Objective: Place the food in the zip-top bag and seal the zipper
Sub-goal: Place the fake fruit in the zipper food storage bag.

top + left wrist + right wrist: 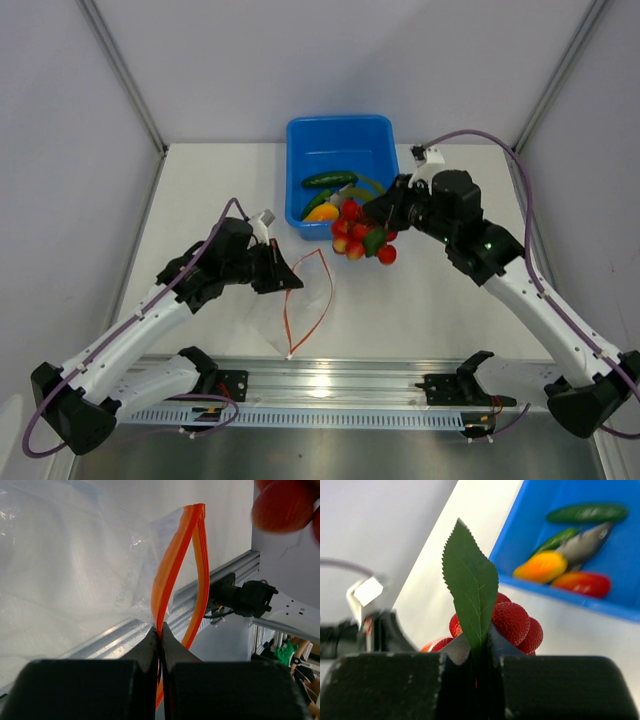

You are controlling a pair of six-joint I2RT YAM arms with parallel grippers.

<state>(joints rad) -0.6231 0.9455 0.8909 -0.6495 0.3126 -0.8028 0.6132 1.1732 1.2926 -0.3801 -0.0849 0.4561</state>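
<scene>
Blue tub (pixel 338 131) at the far middle of the tabletop (pixel 440 310) holds a green cucumber (pixel 330 179), a yellow-orange fruit (pixel 322 212), a grey fish (pixel 581 541) and one red piece (pixel 581 583). Zip-top bag (pixel 55 555), clear and crinkled, sits toward the near left, mouth gaping, zipper (pixel 172 565) parted into two strips. My left claw (pixel 160 630) is pressed together, pinching one zipper strip. My right claw (pixel 472 647) is clamped on the green leaf (pixel 470 585) of the red tomato bunch (pixel 355 238), just beside the tub's near corner. It is lifted, clear of the tabletop.
</scene>
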